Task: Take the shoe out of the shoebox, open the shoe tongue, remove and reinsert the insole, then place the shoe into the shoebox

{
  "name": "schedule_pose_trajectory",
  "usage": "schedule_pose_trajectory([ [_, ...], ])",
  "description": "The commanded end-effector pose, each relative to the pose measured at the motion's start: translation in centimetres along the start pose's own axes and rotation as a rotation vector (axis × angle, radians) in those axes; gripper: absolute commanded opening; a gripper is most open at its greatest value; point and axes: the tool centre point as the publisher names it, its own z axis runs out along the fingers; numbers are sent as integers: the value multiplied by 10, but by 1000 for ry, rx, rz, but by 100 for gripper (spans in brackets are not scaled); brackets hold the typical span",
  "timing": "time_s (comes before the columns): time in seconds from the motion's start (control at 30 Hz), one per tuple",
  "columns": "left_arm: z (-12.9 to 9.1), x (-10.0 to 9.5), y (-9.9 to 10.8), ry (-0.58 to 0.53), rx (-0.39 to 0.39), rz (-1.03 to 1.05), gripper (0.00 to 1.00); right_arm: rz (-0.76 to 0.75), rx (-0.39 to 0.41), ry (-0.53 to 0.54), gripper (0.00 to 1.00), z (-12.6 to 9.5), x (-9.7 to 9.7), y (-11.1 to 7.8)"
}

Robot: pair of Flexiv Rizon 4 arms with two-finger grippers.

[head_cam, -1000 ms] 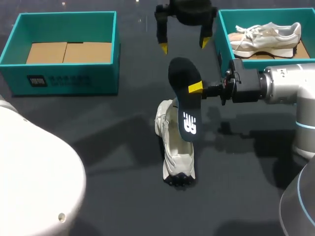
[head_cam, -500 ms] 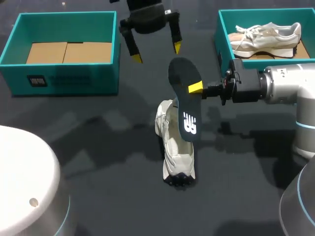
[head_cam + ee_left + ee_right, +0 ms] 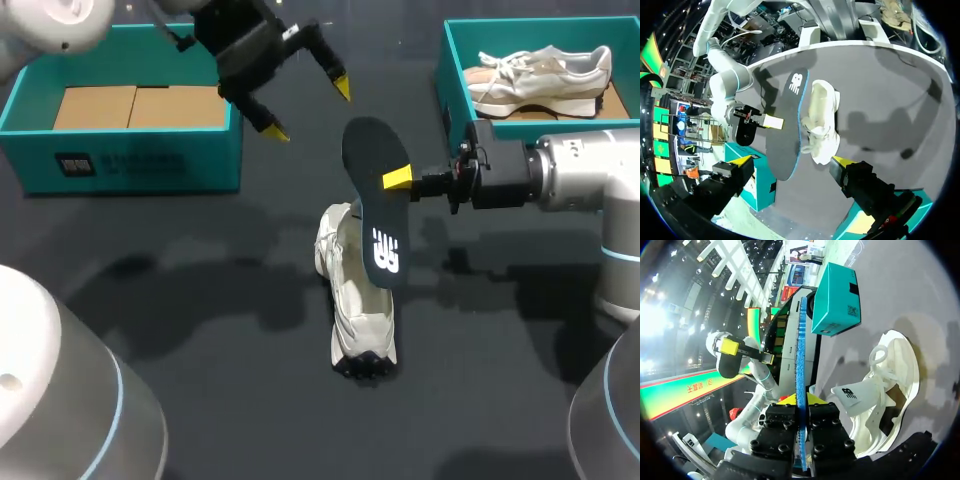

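Left jaws swung leftward, tilted; right jaws clamp insole [image 3: 375,215].

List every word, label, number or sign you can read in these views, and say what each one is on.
No text is clear enough to quote.
On the insole: a white logo mark, no legible words.
On the shoe tongue: a small dark logo mark, no words.
On the left shoebox, front wall: a dark square label and a pale line of print, too blurred to read.
On the same shoebox in the right wrist view: black labels, too small to read.
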Motion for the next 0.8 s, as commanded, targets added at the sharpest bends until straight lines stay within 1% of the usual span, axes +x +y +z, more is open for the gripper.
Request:
schedule_pose_trajectory([
  [0.03,11,14,-7,-668,-73,51,100,1,-1,-1,0,1,-1,0],
  [0.07,13,16,-8,-696,-42,54,100,1,-1,-1,0,1,-1,0],
  [0.1,15,18,-10,-717,-108,78,100,1,-1,-1,0,1,-1,0],
  [0.13,16,19,-12,-726,-139,99,100,1,-1,-1,0,1,-1,0],
  [0.2,16,21,-16,-746,-172,127,100,1,-1,-1,0,1,-1,0],
  [0.23,12,23,-15,-741,-174,135,100,1,-1,-1,0,1,-1,0],
  [0.6,12,23,-15,-741,-174,135,100,1,-1,-1,0,1,-1,0],
  [0.67,21,27,-15,-780,-184,143,100,1,-1,-1,0,1,-1,0],
  [0.7,22,28,-13,-810,-209,147,100,1,-1,-1,0,1,-1,0],
  [0.8,22,31,-9,-873,-234,160,100,1,-1,-1,0,1,-1,0],
])
